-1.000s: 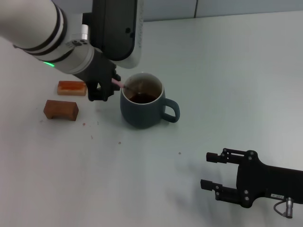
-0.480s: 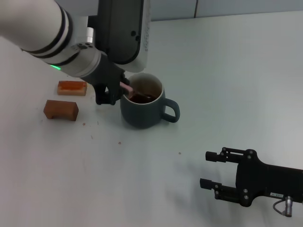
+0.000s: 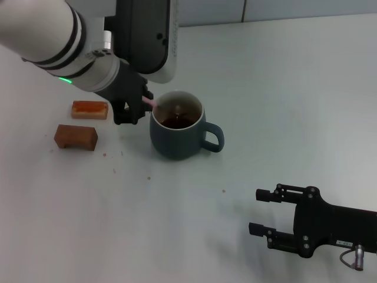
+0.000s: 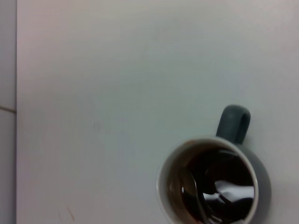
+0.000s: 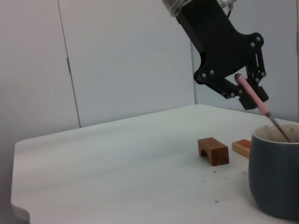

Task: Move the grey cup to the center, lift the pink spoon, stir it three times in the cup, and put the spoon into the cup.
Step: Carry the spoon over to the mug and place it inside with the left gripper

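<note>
- Grey cup (image 3: 177,132) stands upright on the white tabletop (image 3: 277,88), roughly mid-field in the head view, loop handle pointing toward the robot's right.
- Cup holds dark brown liquid; pale inner wall and rim show clearly in the left wrist view (image 4: 212,182).
- Pink spoon (image 3: 151,103) is tilted, its pink handle angled up and out over the cup's left rim, its metal end down inside the cup.
- Right wrist view shows the spoon (image 5: 254,100) slanting from the gripper down past the rim of the cup (image 5: 275,175); grey neck disappears behind the cup wall.
- Left wrist view: metal bowl of the spoon (image 4: 189,184) sits in the liquid near the inner wall, on the side away from the handle.
- Left gripper (image 3: 138,106) hangs just beside the cup's left rim, jaws clamped on the pink handle's upper end. Same grip seen side-on in the right wrist view (image 5: 247,91).
- Green light glows on the left arm's wrist band.
- Right gripper (image 3: 265,212) sits low over the tabletop near the front right, well apart from the cup, jaws apart and holding nothing.
- Two brown blocks left of the cup: a flat orange-brown one (image 3: 89,109) farther back, an arch-shaped darker one (image 3: 76,137) nearer the front. Neither touches the cup.
- A few small crumbs or specks lie on the tabletop between the blocks and the cup.
</note>
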Robot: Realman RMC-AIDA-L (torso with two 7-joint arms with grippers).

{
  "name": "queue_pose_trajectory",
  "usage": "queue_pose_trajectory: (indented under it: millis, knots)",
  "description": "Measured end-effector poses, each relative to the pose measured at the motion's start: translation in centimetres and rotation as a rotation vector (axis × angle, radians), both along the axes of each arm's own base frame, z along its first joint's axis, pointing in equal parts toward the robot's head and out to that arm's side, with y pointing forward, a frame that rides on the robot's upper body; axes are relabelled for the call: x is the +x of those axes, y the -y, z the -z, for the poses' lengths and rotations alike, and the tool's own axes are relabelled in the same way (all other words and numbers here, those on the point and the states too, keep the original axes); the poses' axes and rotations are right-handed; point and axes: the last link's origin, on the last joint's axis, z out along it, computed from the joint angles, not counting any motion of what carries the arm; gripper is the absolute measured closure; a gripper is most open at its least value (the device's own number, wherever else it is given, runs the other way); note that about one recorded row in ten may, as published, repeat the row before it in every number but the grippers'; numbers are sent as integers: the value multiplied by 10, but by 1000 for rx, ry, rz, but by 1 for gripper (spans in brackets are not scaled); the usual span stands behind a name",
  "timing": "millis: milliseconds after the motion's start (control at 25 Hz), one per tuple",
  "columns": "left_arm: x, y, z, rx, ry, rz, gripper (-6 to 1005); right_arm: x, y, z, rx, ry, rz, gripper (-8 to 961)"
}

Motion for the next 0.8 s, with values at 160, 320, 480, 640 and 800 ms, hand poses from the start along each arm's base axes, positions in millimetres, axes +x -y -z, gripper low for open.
queue_pose_trajectory:
  millis: [160, 320, 480, 640, 800]
  knots:
    - [-4, 4, 0, -18, -3, -20, 822, 0, 0, 0, 0, 1, 0, 315]
    - [-6, 7, 3, -28, 2, -22, 821, 0, 0, 0, 1, 1, 0, 315]
    - [-4, 8, 6, -29, 26, -19, 819, 0, -1, 0, 1, 2, -1, 314]
    - [-2, 7, 6, -15, 50, -32, 818, 0, -1, -1, 1, 2, -2, 314]
    - [-4, 7, 8, -11, 56, -67, 817, 0, -1, -1, 1, 2, -3, 314]
